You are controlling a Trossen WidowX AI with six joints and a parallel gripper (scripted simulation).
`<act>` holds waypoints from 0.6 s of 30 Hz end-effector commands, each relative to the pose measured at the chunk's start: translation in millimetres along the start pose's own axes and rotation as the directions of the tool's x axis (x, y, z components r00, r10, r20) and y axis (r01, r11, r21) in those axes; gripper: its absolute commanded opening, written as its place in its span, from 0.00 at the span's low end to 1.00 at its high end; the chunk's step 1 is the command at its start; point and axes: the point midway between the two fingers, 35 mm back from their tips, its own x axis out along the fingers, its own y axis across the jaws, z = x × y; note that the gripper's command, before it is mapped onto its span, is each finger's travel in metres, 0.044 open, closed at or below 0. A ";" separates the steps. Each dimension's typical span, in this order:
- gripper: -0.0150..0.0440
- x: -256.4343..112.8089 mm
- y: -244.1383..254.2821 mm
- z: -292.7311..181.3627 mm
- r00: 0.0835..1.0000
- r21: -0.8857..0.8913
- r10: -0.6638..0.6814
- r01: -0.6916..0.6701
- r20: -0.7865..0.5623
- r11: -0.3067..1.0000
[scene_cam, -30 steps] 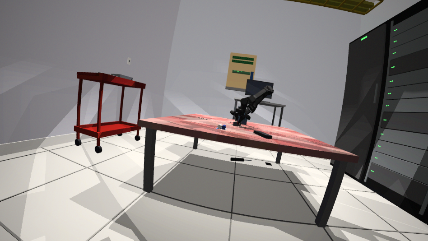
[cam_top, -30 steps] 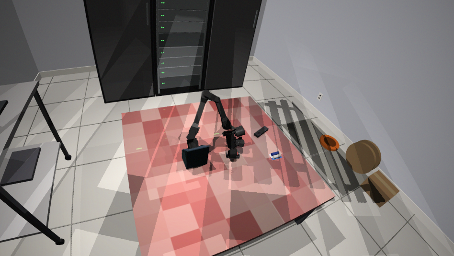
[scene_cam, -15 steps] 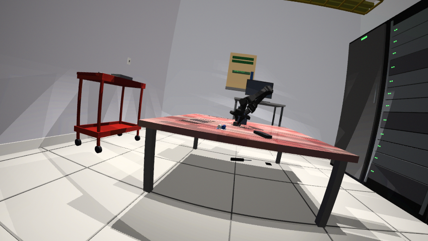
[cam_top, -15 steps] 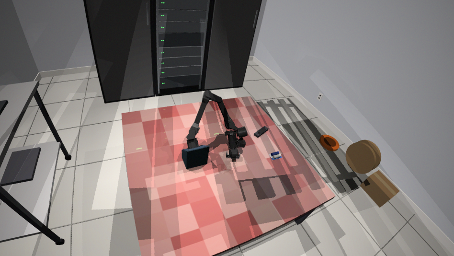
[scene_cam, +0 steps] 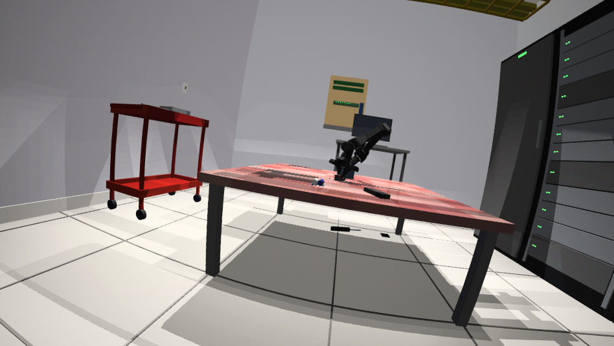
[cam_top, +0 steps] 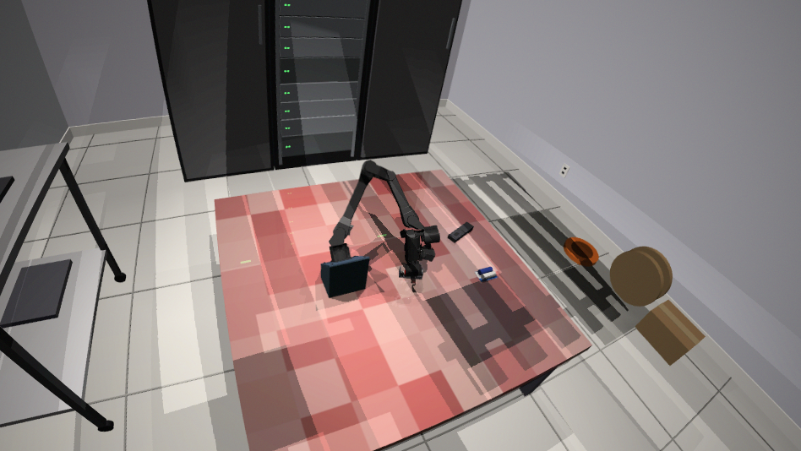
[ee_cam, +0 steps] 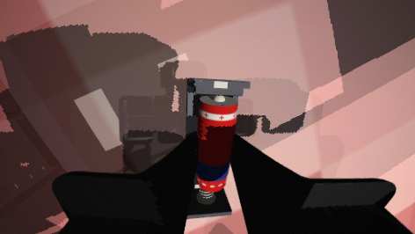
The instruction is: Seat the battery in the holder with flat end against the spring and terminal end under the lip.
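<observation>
My gripper (cam_top: 413,286) (scene_cam: 339,177) (ee_cam: 214,137) is shut on the red battery (ee_cam: 215,147), one finger on each side. The battery's flat end, with a blue band nearby, is at the coil spring (ee_cam: 206,196) at the bottom of the wrist view. Its silver terminal end points to the holder's grey lip (ee_cam: 239,84) and looks nearer the camera than the flat end, so the battery appears tilted. The nub shows at the lip's near edge, not plainly under it. The holder (ee_cam: 220,210) is partly hidden by the battery and fingers. Contact with the spring is hard to tell.
On the red table (cam_top: 386,414) (scene_cam: 258,185), a blue and white cylinder pair (cam_top: 486,274) (scene_cam: 318,182) lies right of the gripper in the top view. A black oblong device (cam_top: 460,231) (scene_cam: 376,192) lies farther back. A dark block (cam_top: 346,276) stands by the arm's base.
</observation>
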 end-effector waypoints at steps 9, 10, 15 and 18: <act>0.39 3.1 0.1 -6.3 0.996 0.003 -0.001 0.001 -0.090 1.000; 0.39 3.0 0.3 -6.3 0.995 0.003 -0.001 0.002 -0.095 1.000; 0.39 2.7 1.3 -6.3 0.993 0.000 -0.004 0.004 -0.122 1.000; 0.39 2.7 1.9 -6.1 0.991 -0.001 -0.006 0.005 -0.136 1.000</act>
